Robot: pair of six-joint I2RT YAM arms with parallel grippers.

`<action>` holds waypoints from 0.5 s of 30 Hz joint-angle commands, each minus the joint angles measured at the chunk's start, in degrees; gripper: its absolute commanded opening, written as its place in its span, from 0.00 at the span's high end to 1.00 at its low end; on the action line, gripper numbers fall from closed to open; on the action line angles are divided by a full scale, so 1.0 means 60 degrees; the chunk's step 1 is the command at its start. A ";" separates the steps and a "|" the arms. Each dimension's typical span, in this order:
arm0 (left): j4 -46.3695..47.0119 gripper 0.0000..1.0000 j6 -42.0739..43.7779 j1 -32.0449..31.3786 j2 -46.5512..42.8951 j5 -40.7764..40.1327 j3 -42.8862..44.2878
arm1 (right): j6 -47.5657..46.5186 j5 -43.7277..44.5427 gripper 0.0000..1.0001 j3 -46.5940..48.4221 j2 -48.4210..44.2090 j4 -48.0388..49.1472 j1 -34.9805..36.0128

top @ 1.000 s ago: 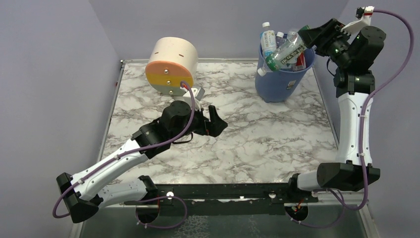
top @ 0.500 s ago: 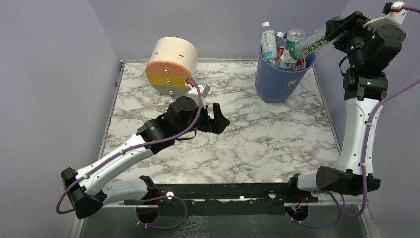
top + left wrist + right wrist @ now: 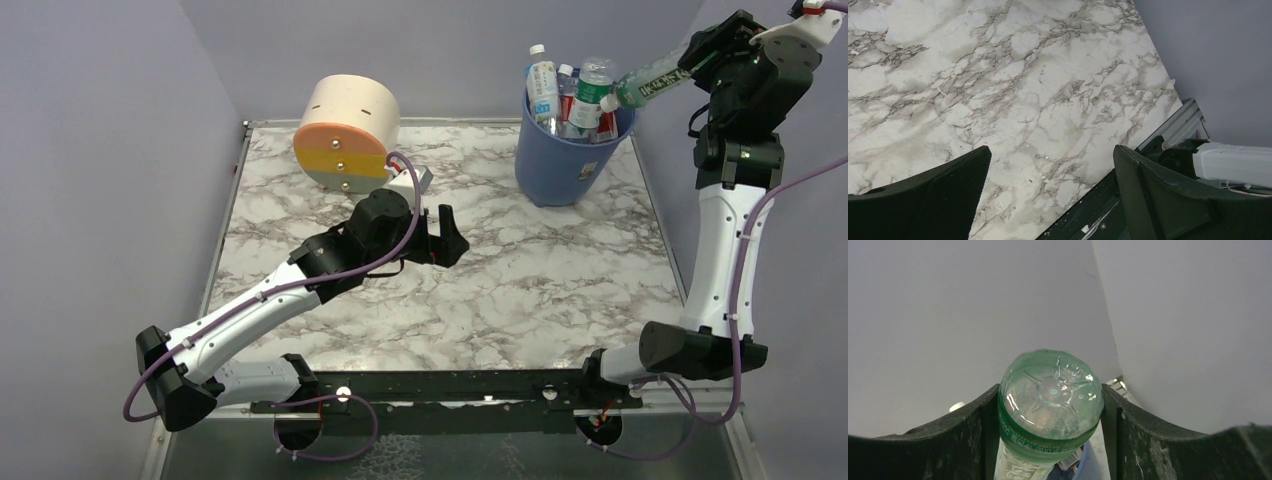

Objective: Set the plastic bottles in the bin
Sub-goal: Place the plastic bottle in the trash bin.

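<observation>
Top external view, read from the near edge to the far corner.

- **Left arm:** The left gripper (image 3: 441,240) hangs well above the middle of the marble table (image 3: 530,285). Its jaws are spread wide and hold nothing. The left wrist view shows only bare marble between its fingers (image 3: 938,200).
- **Cylinder:** A cream, orange and yellow cylinder (image 3: 345,135) lies on its side in the upper left of the table. It is well apart from the work.
- **Bin:** The blue bin (image 3: 560,160) stands upright at the upper right of the table. It is crowded with bottles (image 3: 543,85) whose necks rise above the rim.
- **Right arm:** The right gripper (image 3: 692,60) is raised in the upper right corner of the frame. It clamps a green-labelled bottle (image 3: 648,83) near its base. In the right wrist view, the bottle's moulded bottom (image 3: 1050,395) faces the lens, with one finger (image 3: 1120,430) against each side.
- **Bottle axis:** The bottle's long axis slopes from its base in the upper right down to the white cap in the lower left. The cap sits about over the bin's right rim, beside a standing bottle. Whether it touches that bottle cannot be told.
- **Key relation:** The bin's mouth lies below and to the left of the right gripper, along the line the cap already points. The right arm is the nearer one by far.
- **Likely next step:** The bottle probably needs a short advance along that line before release. With the bin this full, it may lodge on the other necks or tip over the rim.
</observation>
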 commanded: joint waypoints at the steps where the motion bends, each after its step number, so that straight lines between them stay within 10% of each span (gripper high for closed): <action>1: 0.0155 0.01 0.0060 0.0049 0.0066 0.0178 0.0302 | -0.0485 0.0818 0.45 0.0402 0.0465 0.0143 -0.0035; 15: 0.0158 0.01 0.0119 0.0108 0.0221 0.0305 0.0399 | -0.0979 0.0960 0.48 0.0242 0.1588 0.0873 -0.0020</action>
